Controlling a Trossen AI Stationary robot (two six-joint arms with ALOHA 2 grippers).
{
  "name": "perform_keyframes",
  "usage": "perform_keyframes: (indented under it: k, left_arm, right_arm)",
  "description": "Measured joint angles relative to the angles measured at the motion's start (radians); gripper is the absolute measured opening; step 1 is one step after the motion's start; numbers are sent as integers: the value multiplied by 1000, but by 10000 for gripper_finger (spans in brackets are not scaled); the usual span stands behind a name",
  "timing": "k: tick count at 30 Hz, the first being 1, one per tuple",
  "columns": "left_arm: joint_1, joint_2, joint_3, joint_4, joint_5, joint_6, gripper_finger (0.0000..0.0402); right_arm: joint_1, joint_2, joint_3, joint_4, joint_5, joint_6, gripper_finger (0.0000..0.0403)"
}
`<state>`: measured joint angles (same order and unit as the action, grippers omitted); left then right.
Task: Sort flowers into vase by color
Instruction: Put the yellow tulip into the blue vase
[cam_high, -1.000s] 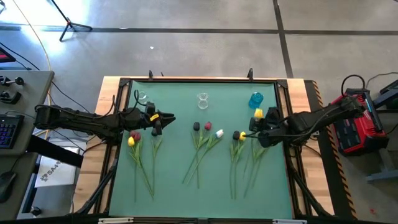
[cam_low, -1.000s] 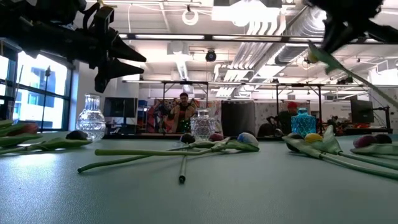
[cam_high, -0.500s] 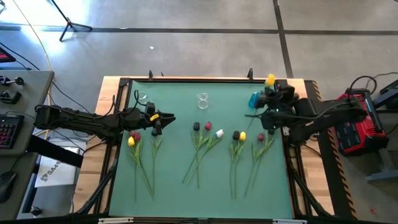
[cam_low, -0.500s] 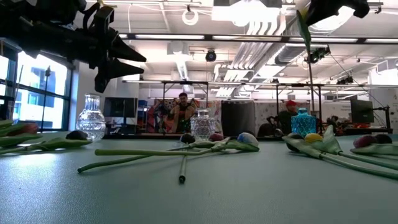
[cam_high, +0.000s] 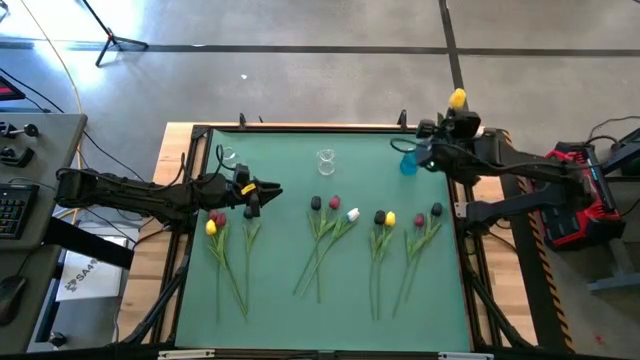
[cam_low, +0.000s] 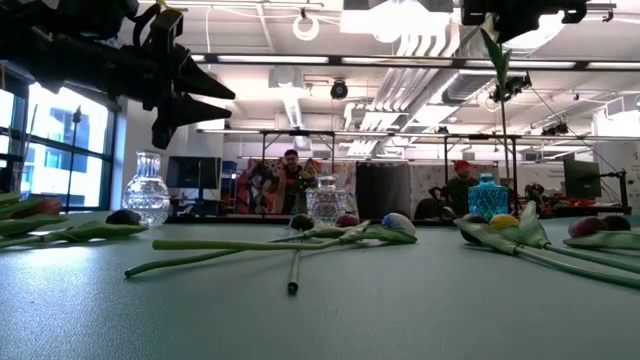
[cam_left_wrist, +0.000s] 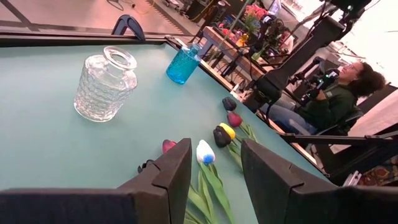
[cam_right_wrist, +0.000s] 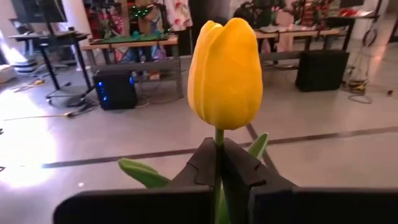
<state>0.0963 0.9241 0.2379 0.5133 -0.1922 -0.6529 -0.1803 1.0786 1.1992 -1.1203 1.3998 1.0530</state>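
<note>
My right gripper (cam_high: 447, 126) is high over the table's far right corner, shut on a yellow tulip (cam_right_wrist: 225, 71). Its head (cam_high: 458, 98) is up, and its green stem (cam_low: 501, 80) hangs down above the blue vase (cam_high: 408, 161). My left gripper (cam_high: 268, 190) hovers open at the left with nothing between its fingers (cam_left_wrist: 177, 171). Other tulips lie flat on the green mat in three groups: left (cam_high: 211, 226), middle (cam_high: 334, 204) and right (cam_high: 390, 218). Two clear vases (cam_high: 228, 157) (cam_high: 326, 160) stand along the far edge. My right gripper pinches the yellow tulip's stem just below the head (cam_right_wrist: 217, 138) between its two fingers. The fingers lie about level, across the stem. The flower stands upright and lifted clear, with its head above the fingers and its stem and a leaf (cam_low: 493, 48) hanging below.
The table has a raised dark frame (cam_high: 300, 129) and wooden side rails. A red and black device (cam_high: 570, 200) sits off the right edge and a keyboard desk (cam_high: 20, 200) off the left. In the room beyond the far edge are people (cam_low: 291, 180).
My right gripper has risen and swung toward the table's far right corner, turning as it went and staying shut on the yellow tulip. The tulip has gone from slanting low over the right group to upright, its stem now hanging above the blue vase.
</note>
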Motion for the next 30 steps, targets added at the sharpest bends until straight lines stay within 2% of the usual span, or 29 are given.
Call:
perform_keyframes:
  k: [7, 11, 18, 30]
  left_arm:
    - [0, 0, 0, -1, -2, 1, 129]
    - [0, 0, 0, -1, -8, 3, 129]
    - [0, 0, 0, -40, -9, 2, 129]
    - [0, 0, 0, -51, -9, 20, 129]
  right_arm:
    - [-84, 0, 0, 353, 7, -411, 0]
    - [-141, 0, 0, 488, -45, -550, 0]
    - [-224, 1, -2, 508, -144, -557, 0]
    - [-235, 37, -2, 549, -163, -562, 0]
